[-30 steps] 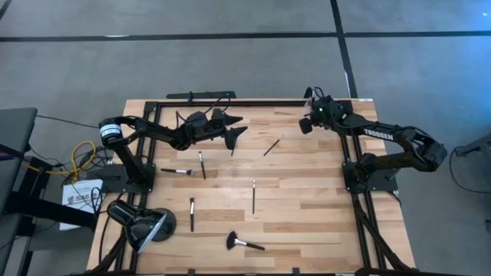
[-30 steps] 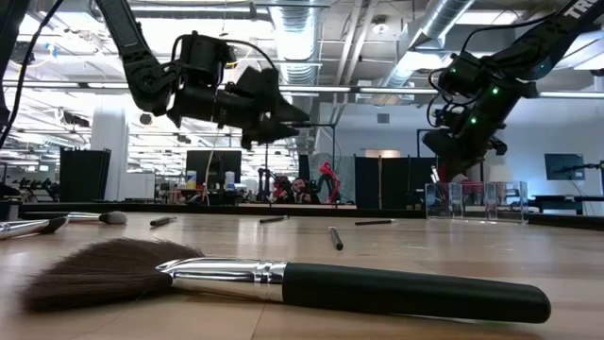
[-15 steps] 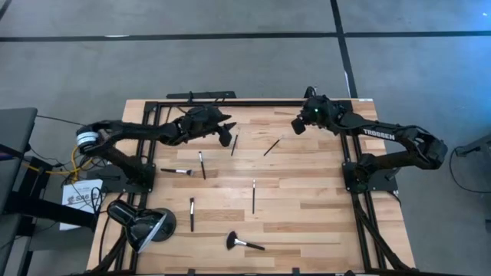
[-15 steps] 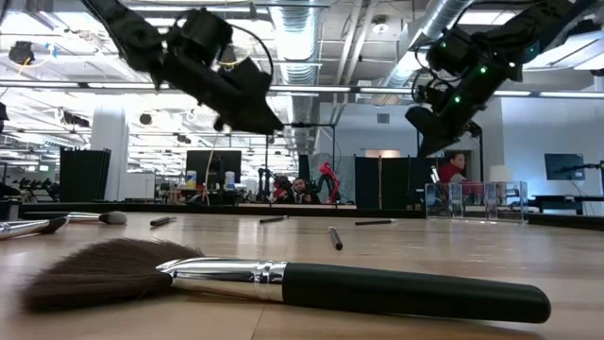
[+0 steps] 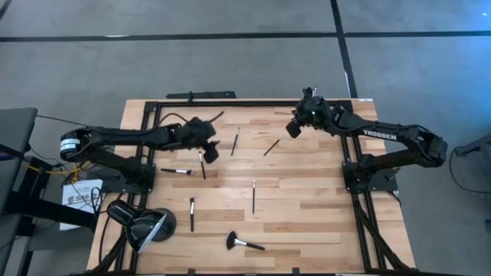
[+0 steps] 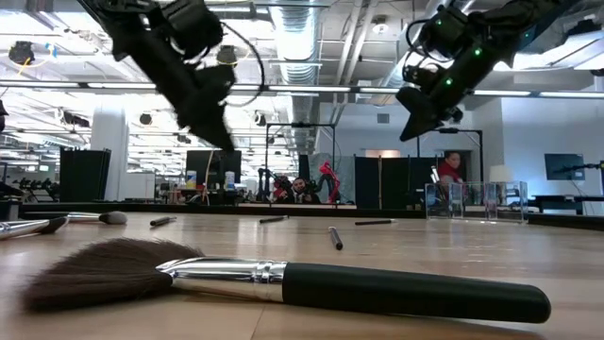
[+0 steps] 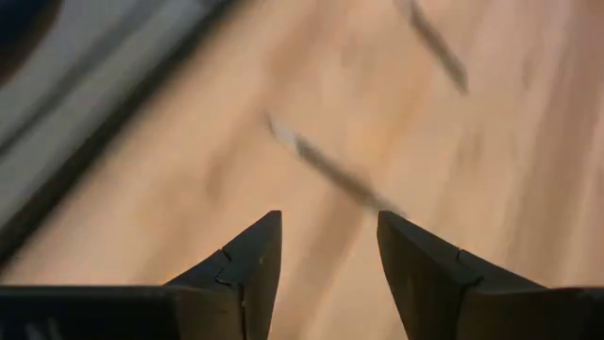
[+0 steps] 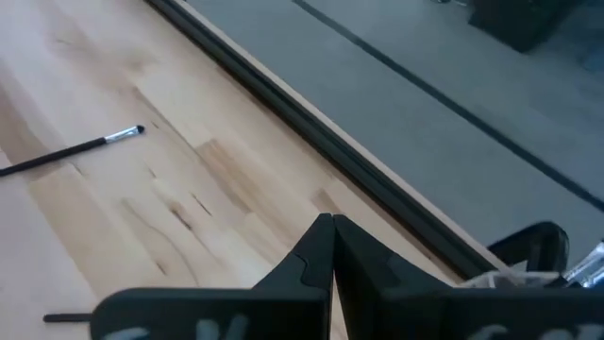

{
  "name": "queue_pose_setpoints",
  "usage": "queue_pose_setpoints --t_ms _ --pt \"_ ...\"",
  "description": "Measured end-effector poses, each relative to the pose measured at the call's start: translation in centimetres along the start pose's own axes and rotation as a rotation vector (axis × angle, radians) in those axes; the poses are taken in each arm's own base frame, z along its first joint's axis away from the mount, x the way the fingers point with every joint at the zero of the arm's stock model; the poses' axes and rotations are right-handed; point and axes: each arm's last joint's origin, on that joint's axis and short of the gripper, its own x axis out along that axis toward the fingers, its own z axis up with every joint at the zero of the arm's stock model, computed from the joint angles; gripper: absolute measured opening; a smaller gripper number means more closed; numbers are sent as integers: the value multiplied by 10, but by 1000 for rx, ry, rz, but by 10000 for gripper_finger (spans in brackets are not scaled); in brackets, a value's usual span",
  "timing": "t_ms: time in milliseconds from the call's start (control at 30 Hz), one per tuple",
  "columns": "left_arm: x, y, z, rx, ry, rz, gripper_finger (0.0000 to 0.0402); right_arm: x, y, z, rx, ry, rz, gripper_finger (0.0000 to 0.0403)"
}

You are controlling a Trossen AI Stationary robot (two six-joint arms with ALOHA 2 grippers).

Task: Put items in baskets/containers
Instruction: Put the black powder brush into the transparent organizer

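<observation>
Left gripper [image 5: 211,150] now lower, over brush [image 5: 202,164], jaws apart.

Floor [image 5: 230,61]: grey concrete w/ dark seam lines. Table [image 5: 307,207]: light wood planks, black frame rails. Ceiling [image 6: 311,28]: exposed ducts, pipes, strip lights. Bkgd: open workshop hall, white column [image 6: 109,142], dark partitions, wall screen [image 6: 563,166]. 1 person [image 6: 456,170] in red top, far back.

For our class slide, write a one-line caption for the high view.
Two arms over a wooden table of scattered makeup brushes; left end effector open above one, right end effector shut.
</observation>
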Motion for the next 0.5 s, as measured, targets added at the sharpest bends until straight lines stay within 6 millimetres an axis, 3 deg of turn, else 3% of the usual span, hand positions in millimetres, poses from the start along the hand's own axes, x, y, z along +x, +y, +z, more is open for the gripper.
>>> queue_pose_setpoints --t_ms 200,367,500 --pt "-11 -1 -19 54 304 -121 173 -2 5 1 -16 -5 18 1" --pt "-25 -7 -15 155 402 -153 173 -3 10 0 -30 2 35 1" --pt "-30 -10 -23 191 510 -161 173 -6 18 -4 -61 35 62 1"
